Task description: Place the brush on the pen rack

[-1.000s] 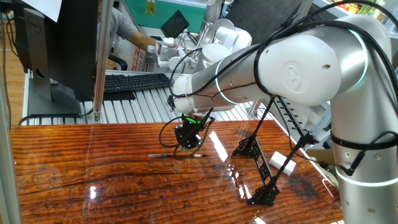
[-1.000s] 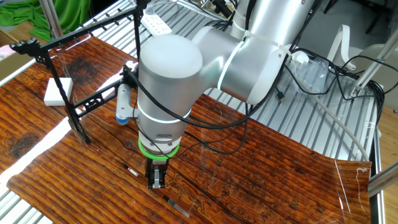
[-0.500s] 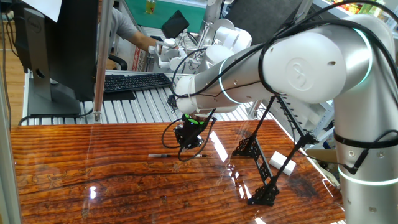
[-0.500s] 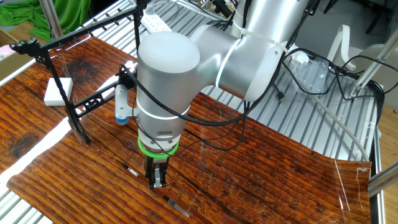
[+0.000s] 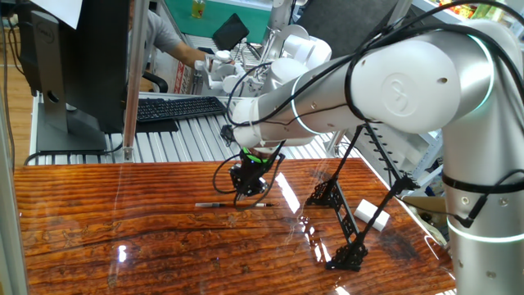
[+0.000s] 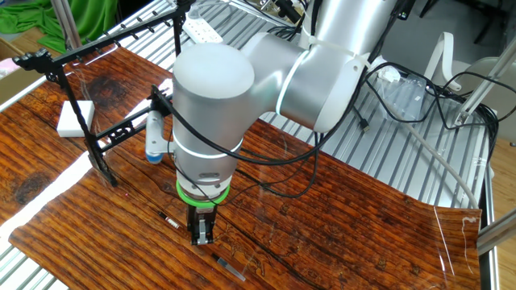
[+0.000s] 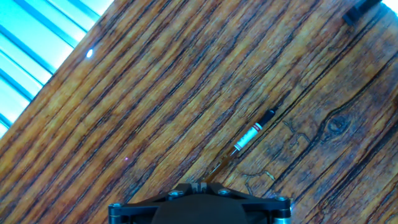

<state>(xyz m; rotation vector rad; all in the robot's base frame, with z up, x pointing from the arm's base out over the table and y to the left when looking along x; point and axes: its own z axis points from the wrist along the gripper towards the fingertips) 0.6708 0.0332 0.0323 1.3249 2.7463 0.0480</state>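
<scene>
brush [image 5: 229,204] | lies flat on surface [image 5: 123,246], passing under tool [image 6: 201,234] | tool shut on nothing, hovering above it | pen rack [image 5: 344,221] well apart

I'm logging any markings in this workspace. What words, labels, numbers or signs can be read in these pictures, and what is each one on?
No text can be read in any view.
Yellow sign on the green wall behind the table: too small and blurred to read.
Round embossed mark on the arm's big joint cap: a logo shape, no legible letters.
Brush, pale band near its tip: no lettering can be made out.
Keyboard: keys too small to read.
</scene>
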